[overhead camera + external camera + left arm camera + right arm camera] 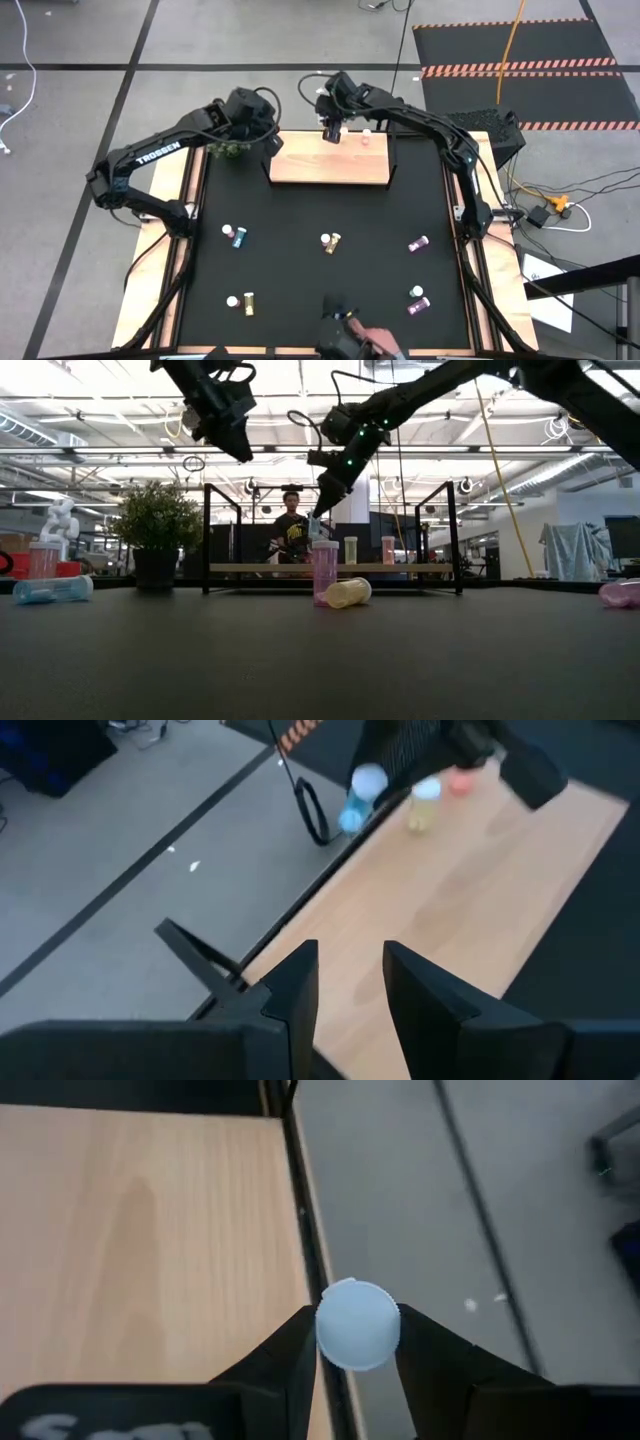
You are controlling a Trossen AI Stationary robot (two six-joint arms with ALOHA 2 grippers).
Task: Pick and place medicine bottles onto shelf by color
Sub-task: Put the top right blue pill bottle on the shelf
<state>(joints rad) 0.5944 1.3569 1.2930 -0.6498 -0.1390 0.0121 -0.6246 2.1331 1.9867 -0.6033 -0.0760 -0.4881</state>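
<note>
- Black desk point(320, 215) with a wooden shelf point(330, 168) at the far side.
- Right gripper point(357, 1342) over the shelf's far edge, jaws shut on a blue bottle point(357, 1325), upright, cap up.
- Left gripper point(350, 985) over the shelf's left end, jaws apart, holding nothing.
- Other bottles point(330, 242) waiting on the desk.

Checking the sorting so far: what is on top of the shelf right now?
On the shelf, a yellow bottle and a pink bottle stand at its far edge. The right gripper holds a blue bottle there; its base is hidden.
</note>
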